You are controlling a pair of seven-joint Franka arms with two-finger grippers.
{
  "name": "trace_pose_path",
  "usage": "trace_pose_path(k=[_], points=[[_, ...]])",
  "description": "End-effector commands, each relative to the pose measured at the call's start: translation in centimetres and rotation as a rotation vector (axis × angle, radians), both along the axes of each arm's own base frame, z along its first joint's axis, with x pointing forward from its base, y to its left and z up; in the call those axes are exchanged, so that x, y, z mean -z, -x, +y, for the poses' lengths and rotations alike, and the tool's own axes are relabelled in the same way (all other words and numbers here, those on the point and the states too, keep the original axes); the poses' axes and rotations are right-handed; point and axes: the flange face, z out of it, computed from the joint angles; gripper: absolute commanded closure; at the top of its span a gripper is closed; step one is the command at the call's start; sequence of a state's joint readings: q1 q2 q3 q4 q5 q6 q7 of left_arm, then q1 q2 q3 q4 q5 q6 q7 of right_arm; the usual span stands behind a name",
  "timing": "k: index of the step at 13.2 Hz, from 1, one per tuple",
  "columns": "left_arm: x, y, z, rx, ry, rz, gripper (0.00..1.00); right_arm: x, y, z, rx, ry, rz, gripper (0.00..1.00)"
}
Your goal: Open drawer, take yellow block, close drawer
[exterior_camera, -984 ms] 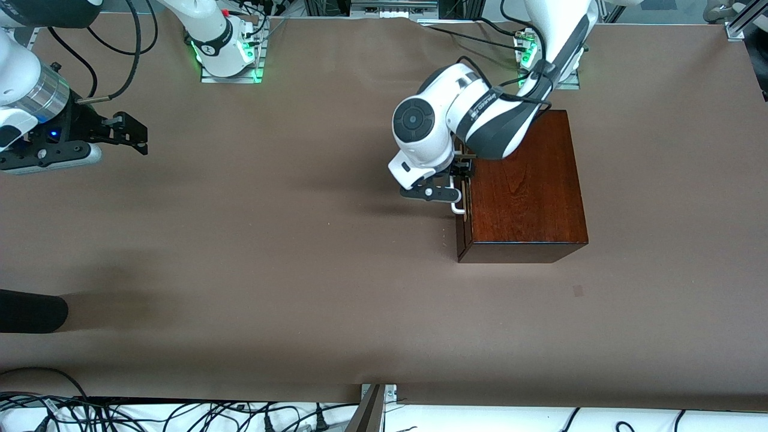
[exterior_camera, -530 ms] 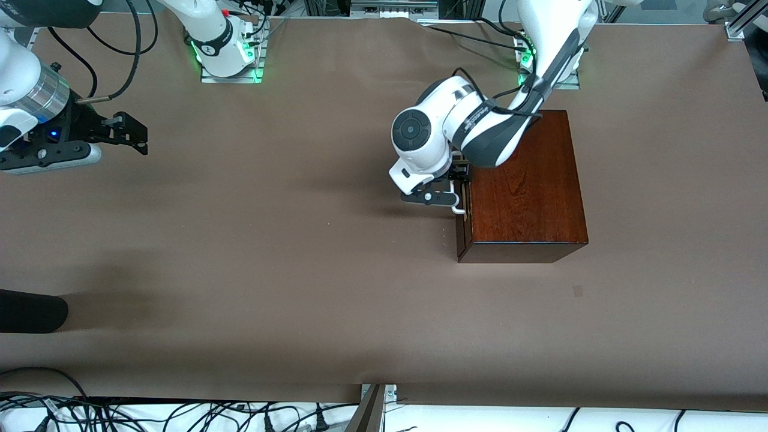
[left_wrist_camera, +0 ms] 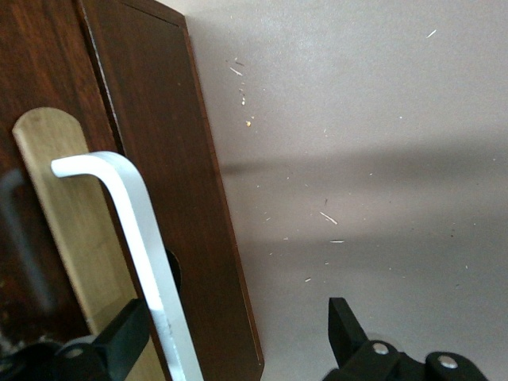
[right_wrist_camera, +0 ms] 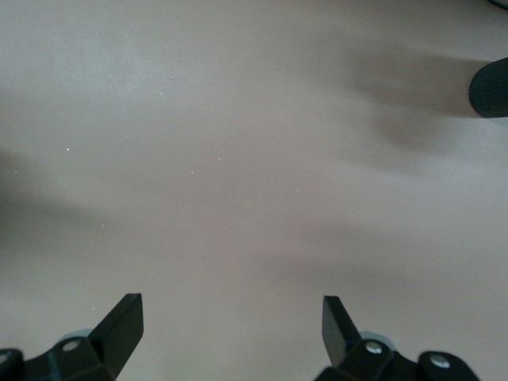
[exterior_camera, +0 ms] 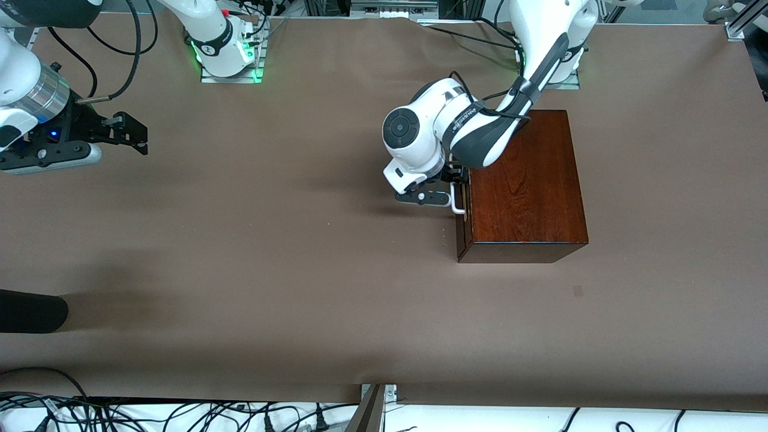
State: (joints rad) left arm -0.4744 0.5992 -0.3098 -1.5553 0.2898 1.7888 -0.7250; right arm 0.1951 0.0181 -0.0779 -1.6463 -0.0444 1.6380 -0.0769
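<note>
The dark mahogany box [exterior_camera: 525, 180] stands toward the left arm's end of the table. Its drawer [exterior_camera: 461, 231] is shut, and its front faces the right arm's end. The white bar handle [exterior_camera: 458, 207] shows in the left wrist view [left_wrist_camera: 139, 230] against the drawer front [left_wrist_camera: 202, 238]. My left gripper [exterior_camera: 451, 187] is open at the handle. In the left wrist view [left_wrist_camera: 236, 317] one finger [left_wrist_camera: 127, 333] is beside the bar and the other [left_wrist_camera: 341, 325] is over the table. My right gripper [exterior_camera: 129, 129] waits open and empty over the right arm's end [right_wrist_camera: 230, 309]. The yellow block is hidden.
A black rounded object [exterior_camera: 30, 311] lies at the table's edge at the right arm's end, nearer the front camera. It also shows in the right wrist view [right_wrist_camera: 488, 87]. Brown table cover [exterior_camera: 300, 240] spreads between the box and the right arm.
The left arm's wrist has shifted slightly away from the box toward the right arm's end. The drawer and handle have not visibly moved. The right arm has not moved.
</note>
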Motion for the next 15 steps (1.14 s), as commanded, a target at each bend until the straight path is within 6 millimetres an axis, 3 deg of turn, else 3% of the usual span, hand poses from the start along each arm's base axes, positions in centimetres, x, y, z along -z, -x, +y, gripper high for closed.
trace_pose_path(k=[1,9,13,15], points=[[0.3,0.0,0.0,0.003,-0.022,-0.025,0.0,-0.5,-0.1,0.1,0.007,0.004,-0.007,0.0],[0.1,-0.1,-2.4,-0.047,0.072,-0.097,0.0,-0.5,-0.1,0.1,0.007,0.004,-0.007,0.0],[0.6,1.2,-5.1,-0.101,0.148,-0.108,0.0,-0.5,-0.1,0.1,0.007,0.006,-0.008,0.0],[-0.3,1.2,-6.9,-0.104,0.188,-0.124,0.0,-0.5,-0.1,0.0,0.008,0.007,-0.008,0.0]])
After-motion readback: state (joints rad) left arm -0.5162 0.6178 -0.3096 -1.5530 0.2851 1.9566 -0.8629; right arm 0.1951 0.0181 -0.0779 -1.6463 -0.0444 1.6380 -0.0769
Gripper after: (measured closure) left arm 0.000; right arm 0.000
